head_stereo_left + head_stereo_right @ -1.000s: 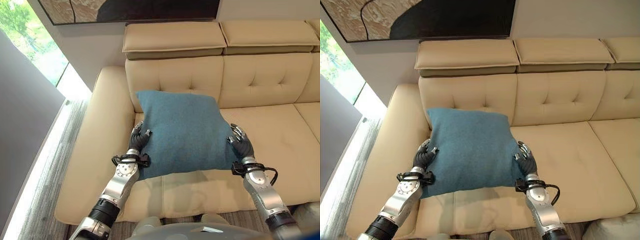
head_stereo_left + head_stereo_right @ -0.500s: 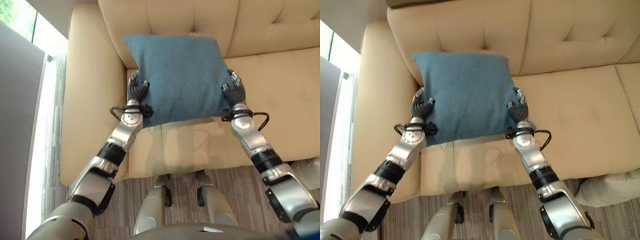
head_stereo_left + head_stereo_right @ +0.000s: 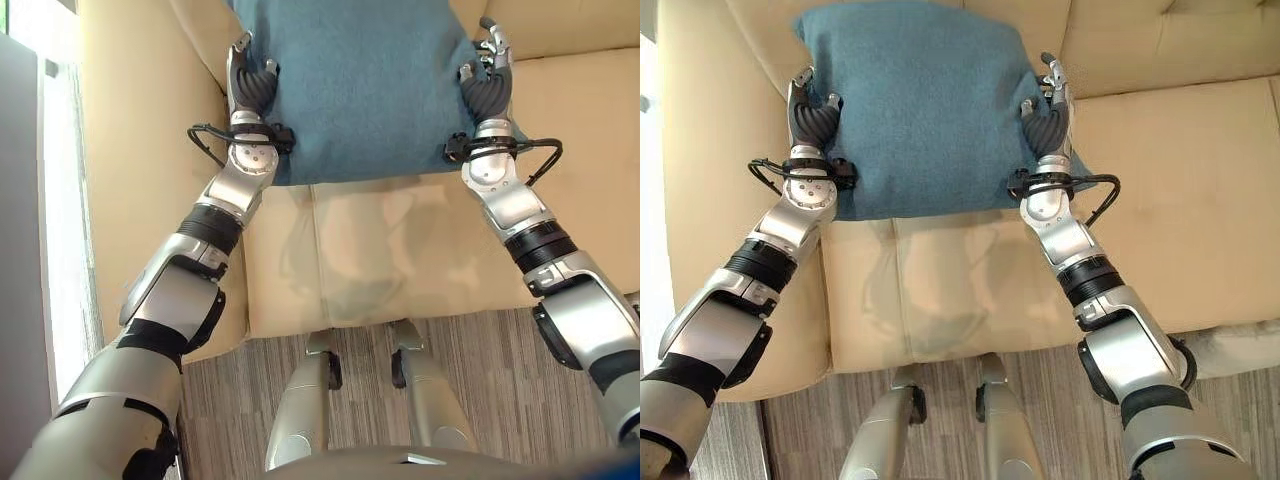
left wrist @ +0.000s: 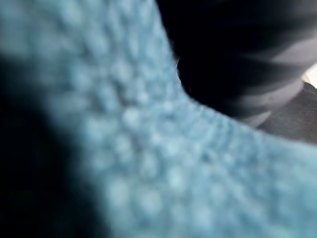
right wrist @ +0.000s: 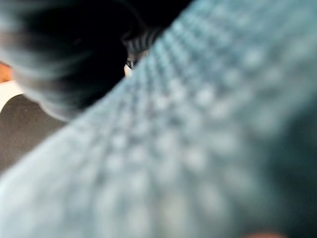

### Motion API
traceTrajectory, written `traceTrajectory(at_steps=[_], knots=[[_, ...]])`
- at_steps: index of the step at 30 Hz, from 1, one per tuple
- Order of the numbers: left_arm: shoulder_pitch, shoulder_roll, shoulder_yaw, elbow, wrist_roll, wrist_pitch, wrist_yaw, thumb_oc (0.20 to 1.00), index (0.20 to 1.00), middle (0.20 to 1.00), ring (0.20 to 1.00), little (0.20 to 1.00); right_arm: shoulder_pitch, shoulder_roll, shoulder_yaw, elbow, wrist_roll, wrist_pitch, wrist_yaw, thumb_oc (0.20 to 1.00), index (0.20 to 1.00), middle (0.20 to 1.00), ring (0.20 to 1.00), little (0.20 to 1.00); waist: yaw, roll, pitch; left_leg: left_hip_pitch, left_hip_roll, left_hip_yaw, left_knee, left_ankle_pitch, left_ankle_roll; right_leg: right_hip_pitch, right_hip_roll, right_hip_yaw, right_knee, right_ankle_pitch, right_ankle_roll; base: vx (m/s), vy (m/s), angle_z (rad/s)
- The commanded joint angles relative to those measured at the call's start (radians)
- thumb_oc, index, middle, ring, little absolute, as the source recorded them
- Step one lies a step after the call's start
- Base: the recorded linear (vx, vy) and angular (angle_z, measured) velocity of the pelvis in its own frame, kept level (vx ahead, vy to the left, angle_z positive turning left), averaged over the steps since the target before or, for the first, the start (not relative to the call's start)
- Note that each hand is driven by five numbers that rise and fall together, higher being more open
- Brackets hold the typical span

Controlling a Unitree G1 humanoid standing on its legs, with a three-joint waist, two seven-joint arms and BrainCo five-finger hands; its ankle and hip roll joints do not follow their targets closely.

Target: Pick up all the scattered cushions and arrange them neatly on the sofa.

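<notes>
Left hand [image 3: 810,115] and right hand [image 3: 1046,118] each clamped on blue cushion [image 3: 920,100], against beige sofa [image 3: 1160,200].

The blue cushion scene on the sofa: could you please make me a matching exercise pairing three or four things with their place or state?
Things:
1. blue cushion
2. left hand
3. right hand
4. sofa

Places or states:
A. beige, beneath the cushion
B. grips the cushion's edge nearer the sofa's armrest
C. held between both hands, against the backrest
D. grips the cushion's edge nearer the open seat

Pairs: 1-C, 2-B, 3-D, 4-A
</notes>
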Motion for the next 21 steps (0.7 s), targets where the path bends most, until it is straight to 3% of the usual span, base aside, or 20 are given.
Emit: traceTrajectory(at_steps=[1, 9, 13, 21], knots=[[-0.138, -0.060, -0.024, -0.134, 0.146, -0.144, 0.097, 0.200, 0.200, 0.200, 0.200, 0.200, -0.144, 0.056, -0.024, -0.185, -0.197, -0.136, -0.069, 0.200, 0.200, 0.200, 0.200, 0.200, 0.003, -0.047, -0.058, 0.061, -0.044, -0.040, 0.005, -0.089, -0.037, -0.012, -0.033, -0.018, 0.002, 0.040, 0.079, 0.04, -0.016, -0.01], [0.014, -0.102, 0.051, -0.436, 0.250, -0.155, 0.138, 0.200, 0.200, 0.200, 0.200, 0.200, -0.002, 0.074, -0.062, -0.399, -0.286, -0.152, -0.029, 0.200, 0.200, 0.200, 0.200, 0.200, 0.004, -0.045, -0.081, 0.062, -0.050, -0.046, 0.005, -0.105, -0.032, -0.016, -0.035, -0.015, 0.000, 0.033, 0.083, 0.03, 0.003, 0.01], [0.097, -0.140, 0.087, -0.643, 0.327, -0.170, 0.145, 0.200, 0.200, 0.200, 0.200, 0.200, 0.113, 0.107, -0.108, -0.572, -0.303, -0.194, -0.002, 0.200, 0.200, 0.200, 0.200, 0.200, 0.004, -0.045, -0.098, 0.074, -0.057, -0.051, 0.005, -0.115, -0.031, -0.005, -0.039, -0.014, -0.001, 0.029, 0.087, 0.01, 0.005, 0.00], [0.132, -0.139, 0.087, -0.783, 0.423, -0.180, 0.151, 0.200, 0.200, 0.200, 0.200, 0.200, 0.208, 0.126, -0.131, -0.715, -0.315, -0.246, 0.007, 0.200, 0.200, 0.200, 0.200, 0.200, 0.000, -0.046, -0.113, 0.076, -0.062, -0.046, 0.005, -0.119, -0.034, -0.003, -0.050, -0.017, -0.001, 0.031, 0.091, 0.00, 0.000, 0.00]])
